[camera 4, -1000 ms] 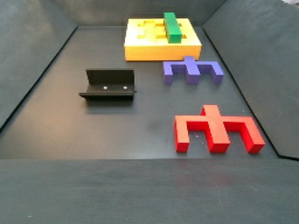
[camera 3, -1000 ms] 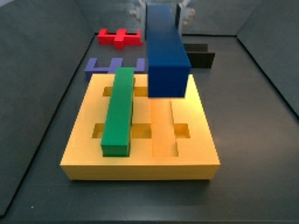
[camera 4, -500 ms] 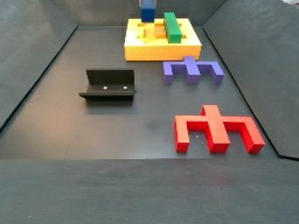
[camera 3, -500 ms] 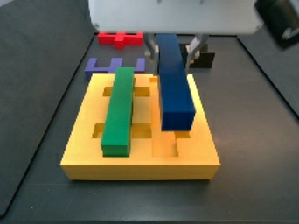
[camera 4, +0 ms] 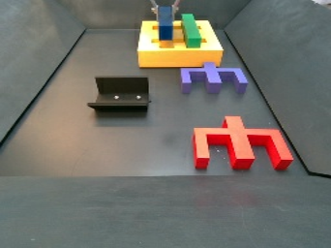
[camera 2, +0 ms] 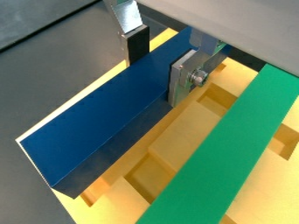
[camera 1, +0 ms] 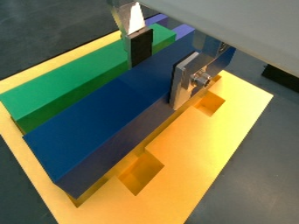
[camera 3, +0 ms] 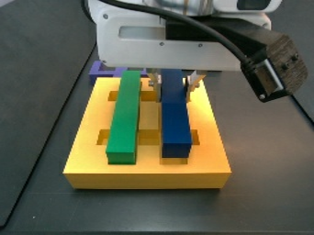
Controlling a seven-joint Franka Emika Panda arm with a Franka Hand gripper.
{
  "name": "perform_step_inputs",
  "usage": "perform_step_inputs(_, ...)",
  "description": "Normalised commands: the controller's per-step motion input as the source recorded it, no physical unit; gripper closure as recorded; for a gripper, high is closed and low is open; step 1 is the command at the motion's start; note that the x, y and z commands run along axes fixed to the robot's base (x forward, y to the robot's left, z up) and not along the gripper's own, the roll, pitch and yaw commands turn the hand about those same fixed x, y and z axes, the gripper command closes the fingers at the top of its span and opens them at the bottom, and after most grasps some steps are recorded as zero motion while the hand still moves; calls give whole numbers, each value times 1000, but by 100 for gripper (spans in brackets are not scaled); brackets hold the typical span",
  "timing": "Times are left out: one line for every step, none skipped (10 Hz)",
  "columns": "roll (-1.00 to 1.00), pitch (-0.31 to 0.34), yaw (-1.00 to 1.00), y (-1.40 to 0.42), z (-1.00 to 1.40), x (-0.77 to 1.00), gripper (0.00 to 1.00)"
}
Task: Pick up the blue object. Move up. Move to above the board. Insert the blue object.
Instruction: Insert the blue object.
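The gripper (camera 1: 160, 57) sits low over the board (camera 1: 228, 122), its silver fingers (camera 2: 184, 77) clamped on either side of the blue object (camera 1: 111, 122) near its middle. In a side view that blue object (camera 3: 177, 115) lies along the board (camera 3: 147, 170), parallel to the green bar (camera 3: 125, 117) just beside it.

The place reads as a robotics test cell in a lab: a dark counter (camera 4: 77, 126) boxed in by grey walls, a black fixture (camera 4: 120, 94) standing on it, and bare plastic pieces, a red one (camera 4: 241, 144) and a purple comb (camera 4: 212, 77). The robot's hand (camera 3: 173, 81) hangs low over a grooved yellow board (camera 3: 208, 138).
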Motion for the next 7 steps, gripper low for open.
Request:
perform_step_inputs(-14, -40, 0, 0, -257, 0, 100)
perform_step_inputs(-61, -63, 0, 0, -269, 0, 100)
perform_step_inputs(-106, -76, 0, 0, -186, 0, 100)
perform_step_inputs(-99, -60, 0, 0, -146, 0, 100)
perform_step_inputs(-104, -67, 0, 0, -154, 0, 100)
perform_step_inputs(-120, -94, 0, 0, -197, 0, 100)
perform_step_inputs(-117, -113, 0, 0, -223, 0, 100)
